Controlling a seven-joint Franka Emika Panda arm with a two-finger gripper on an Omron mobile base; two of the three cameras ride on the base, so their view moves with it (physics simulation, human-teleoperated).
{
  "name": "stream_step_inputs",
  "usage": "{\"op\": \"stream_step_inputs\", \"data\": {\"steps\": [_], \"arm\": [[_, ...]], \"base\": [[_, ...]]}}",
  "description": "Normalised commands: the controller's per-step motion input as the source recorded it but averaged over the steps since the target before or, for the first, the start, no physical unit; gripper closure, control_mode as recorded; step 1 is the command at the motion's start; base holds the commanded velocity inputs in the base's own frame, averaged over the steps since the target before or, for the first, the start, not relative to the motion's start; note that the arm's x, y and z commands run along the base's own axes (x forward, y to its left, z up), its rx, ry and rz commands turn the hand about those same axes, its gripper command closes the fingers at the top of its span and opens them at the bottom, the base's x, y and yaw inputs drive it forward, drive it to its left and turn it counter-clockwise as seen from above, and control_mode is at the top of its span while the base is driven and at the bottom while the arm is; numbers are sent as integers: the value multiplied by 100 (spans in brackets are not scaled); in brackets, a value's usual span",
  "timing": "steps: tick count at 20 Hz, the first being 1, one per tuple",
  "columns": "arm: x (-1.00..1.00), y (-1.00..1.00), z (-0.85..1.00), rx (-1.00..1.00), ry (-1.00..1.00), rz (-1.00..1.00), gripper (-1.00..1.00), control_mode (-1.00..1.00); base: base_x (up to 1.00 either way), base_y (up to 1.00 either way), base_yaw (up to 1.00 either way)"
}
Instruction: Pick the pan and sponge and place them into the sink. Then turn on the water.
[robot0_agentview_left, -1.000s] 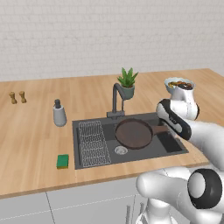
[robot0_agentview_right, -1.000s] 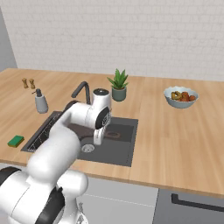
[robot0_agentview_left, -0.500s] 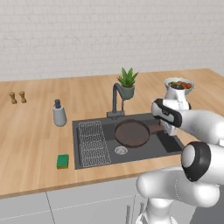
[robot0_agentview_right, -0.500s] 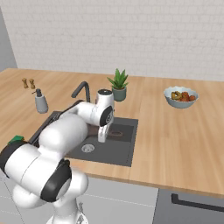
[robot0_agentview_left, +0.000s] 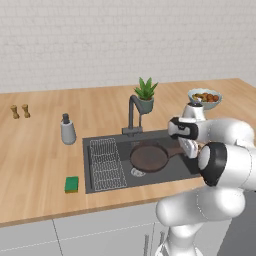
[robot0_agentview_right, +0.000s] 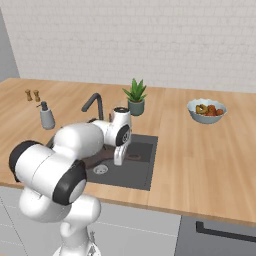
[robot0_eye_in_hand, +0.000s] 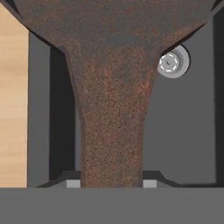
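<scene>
A white tiled wall backs a long wooden counter (robot0_agentview_left: 40, 150) with a dark recessed sink (robot0_agentview_left: 95, 145) set into it.

From the left base view I see the pan (robot0_agentview_left: 148, 156) over the right half of the basin, beside the wire rack (robot0_agentview_left: 106, 162) and under the curved faucet (robot0_agentview_left: 132, 112); whether it rests on the floor I cannot tell. Its handle runs right toward my gripper (robot0_agentview_left: 190, 149), which hangs just inside the sink's right rim. The green sponge (robot0_agentview_left: 71, 184) lies on the counter just left of the sink, near the front edge. A soap dispenser (robot0_agentview_left: 67, 130), a potted plant (robot0_agentview_left: 146, 95) and a bowl of fruit (robot0_agentview_left: 204, 98) stand further back.

From the right base view the arm folds tightly forward over its base, the wrist turned down so the gripper (robot0_agentview_right: 119, 159) points into the sink (robot0_agentview_right: 142, 172).

In the hand view the pan's handle (robot0_eye_in_hand: 111, 131) rises straight up between the fingertips (robot0_eye_in_hand: 73, 183), which are clamped on it; the silver drain (robot0_eye_in_hand: 173, 62) shows to its right, the basin's grey floor below.

I judge the pan is being set down. I would lower it gently until it sits flat, only then let go and lift straight up clear of the handle before reaching for the sponge.
</scene>
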Motion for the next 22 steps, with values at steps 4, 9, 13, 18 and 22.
{"op": "stream_step_inputs", "data": {"steps": [4, 9, 13, 18, 22], "arm": [[14, 0, -34, -1, 8, 0, 100, -100], [13, 0, -25, 0, 6, 0, 100, -100], [36, 0, -14, 0, 4, 0, 100, -100], [55, 0, -3, 0, 0, 0, 100, -100], [25, 0, -6, 0, 0, 0, 100, -100]], "base": [[0, 0, 0], [0, 0, 0], [0, 0, 0], [0, 0, 0], [0, 0, 0]]}}
